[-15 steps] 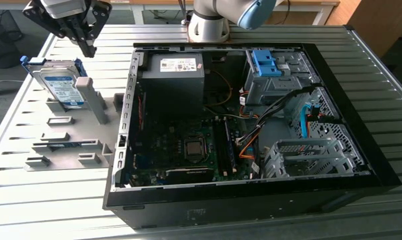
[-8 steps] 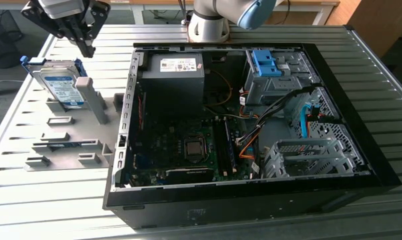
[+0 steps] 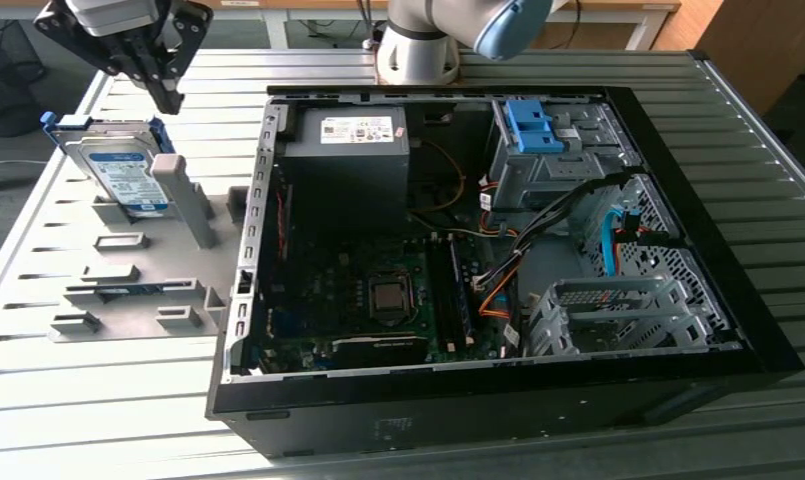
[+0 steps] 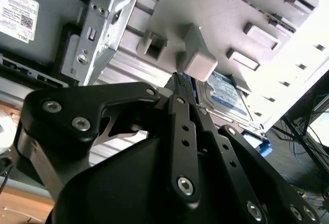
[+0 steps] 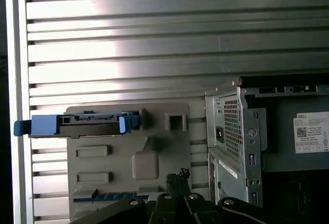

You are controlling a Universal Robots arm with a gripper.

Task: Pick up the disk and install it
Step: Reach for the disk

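Note:
The disk (image 3: 119, 170) stands on edge, leaning in the grey holder (image 3: 175, 240) at the exterior view's left, its silver face and blue-white label framed by a blue carrier. My gripper (image 3: 170, 98) hangs just above and beside its top corner, apart from it, with the two dark fingers closed together on nothing. In the first wrist view the disk (image 5: 85, 124) shows edge-on as a blue strip, far from the gripper (image 5: 178, 175). The second wrist view has the disk (image 4: 226, 93) lying beyond the gripper (image 4: 177, 78).
The open computer case (image 3: 762, 340) lies on the slatted metal table (image 3: 722, 110), to the exterior view's right of the holder. Inside are a power supply (image 3: 349, 150), a motherboard (image 3: 375, 290), a bay holding a blue carrier (image 3: 536, 125) and a metal cage (image 3: 616, 310).

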